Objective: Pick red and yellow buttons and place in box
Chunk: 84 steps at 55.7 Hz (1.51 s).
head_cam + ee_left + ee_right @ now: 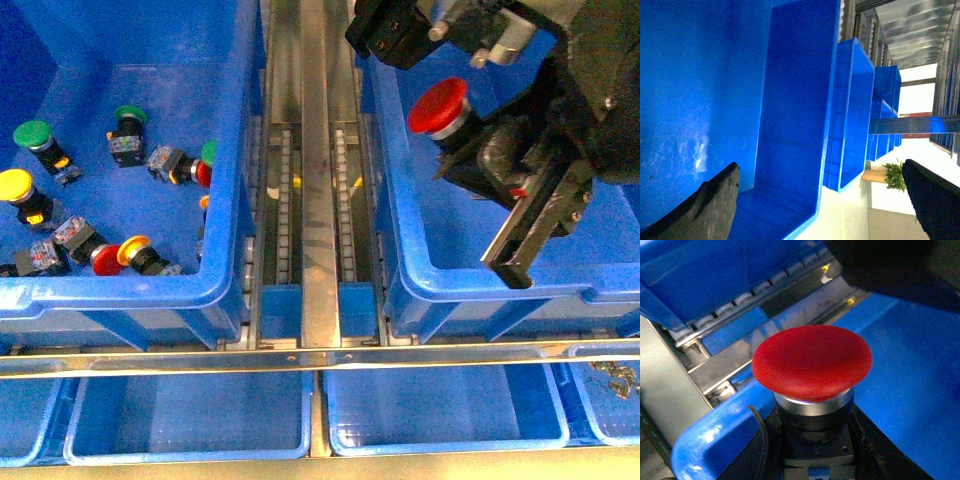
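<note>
Right end effector (pixel 475 140) clamped on red button (pixel 438 106), box (pixel 500 290) beneath it; left end effector (pixel 820 205) fingers apart.

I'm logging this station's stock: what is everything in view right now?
Held button: one, red, in the right pincer over the right crate.
Loose red buttons: at least two, left crate floor.
Loose yellow buttons: at least two, left crate.
Green buttons: about three, left crate.
Rail: one, grey metal, centre.
Crates: two, large, blue, either side of the rail.
Trays: four, shallow, blue, front row; rightmost holds small metal parts.
Right pincer: one, black, shut on the held button.
Left pincer: one, black, open, empty.
</note>
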Tool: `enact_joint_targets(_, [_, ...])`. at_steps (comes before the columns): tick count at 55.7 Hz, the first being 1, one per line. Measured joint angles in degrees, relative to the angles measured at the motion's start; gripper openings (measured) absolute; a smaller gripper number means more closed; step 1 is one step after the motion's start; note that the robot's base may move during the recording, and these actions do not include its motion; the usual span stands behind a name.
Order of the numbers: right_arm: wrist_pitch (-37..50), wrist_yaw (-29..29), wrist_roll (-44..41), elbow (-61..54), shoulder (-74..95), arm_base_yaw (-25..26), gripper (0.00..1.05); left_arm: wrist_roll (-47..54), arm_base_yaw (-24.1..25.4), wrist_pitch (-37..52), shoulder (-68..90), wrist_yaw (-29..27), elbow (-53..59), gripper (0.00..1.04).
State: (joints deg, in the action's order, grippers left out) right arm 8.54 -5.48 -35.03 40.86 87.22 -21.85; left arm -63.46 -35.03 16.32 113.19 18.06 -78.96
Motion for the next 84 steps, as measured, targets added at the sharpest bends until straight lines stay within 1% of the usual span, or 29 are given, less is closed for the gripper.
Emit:
enact_joint_targets(11, [-2.1,0.2,-0.5,-4.7,-5.1,7.4,0.26,1.2,1.4,1.2,-3.1,1.6,5.4,0.97])
enact_joint_targets(23, [-3.3,-0.3,-0.8,-7.0,-9.6,16.0,0.26,5.2,4.7,1.6,-8.7,1.9,14.5,0.97])
enact_joint_targets(27, [-3.3,-0.4,-0.7,-7.0,-10.1,17.8,0.26,7.0,5.8,1.8,-10.3,1.9,17.5,0.97])
enact_joint_targets(33, [-2.4,-0.1,0.2,-7.0,-10.6,19.7,0.26,11.8,7.9,2.7,-13.2,0.3,22.6,0.97])
enact_joint_targets(43, [0.4,1.3,5.0,-7.2,-11.8,21.4,0.26,21.4,12.5,3.1,-22.9,1.0,33.3,0.97])
enact_joint_targets(47, [1.9,2.1,8.3,-7.6,-12.8,21.5,0.26,25.0,14.8,3.8,-26.8,1.0,37.2,0.97])
enact_joint_targets(51, [3.1,3.0,12.9,-7.9,-13.9,21.5,0.26,30.9,19.0,5.5,-31.4,-0.5,42.7,0.97])
enact_joint_targets(55, [3.8,3.7,17.0,-8.2,-14.8,21.3,0.26,33.5,22.4,5.8,-32.3,-0.9,45.2,0.97])
enact_joint_targets(57, [3.8,4.2,18.5,-8.2,-14.9,21.3,0.26,35.0,22.7,7.1,-32.1,-3.6,46.0,0.96])
enact_joint_targets(58, [3.8,4.4,19.3,-8.3,-15.0,21.2,0.26,37.2,22.5,11.3,-31.4,-7.8,47.5,0.93])
enact_joint_targets(59, [3.8,4.5,19.6,-8.3,-15.0,21.2,0.26,39.1,22.4,14.1,-31.1,-10.3,48.4,0.91])
enact_joint_targets(60, [3.9,4.5,20.2,-8.3,-15.0,21.1,0.26,41.1,22.3,19.5,-30.6,-14.7,50.2,0.87])
enact_joint_targets(61, [4.0,4.5,20.8,-8.3,-15.0,21.1,0.26,43.3,22.2,22.1,-30.4,-16.7,51.1,0.86])
enact_joint_targets(64, [4.2,5.1,23.0,-8.4,-15.0,20.6,0.26,51.0,21.9,34.9,-30.3,-26.1,56.5,0.75])
enact_joint_targets(66, [4.2,5.8,23.9,-8.4,-14.9,20.1,0.26,55.1,21.8,41.6,-31.8,-30.4,59.5,0.66])
enact_joint_targets(69, [4.8,6.6,25.3,-8.4,-14.8,19.4,0.26,58.4,21.7,43.7,-34.9,-31.8,61.4,0.55])
enact_joint_targets(75, [5.1,7.1,26.6,-8.0,-14.7,17.8,0.26,61.0,21.6,42.9,-39.7,-32.5,64.8,0.38])
enact_joint_targets(79, [5.1,7.4,26.9,-7.9,-14.5,17.0,0.26,61.8,21.6,41.8,-42.6,-32.0,67.1,0.27])
enact_joint_targets(84, [5.1,8.5,27.6,-7.9,-14.1,16.8,0.26,62.2,22.2,44.1,-44.1,-30.6,70.3,0.12])
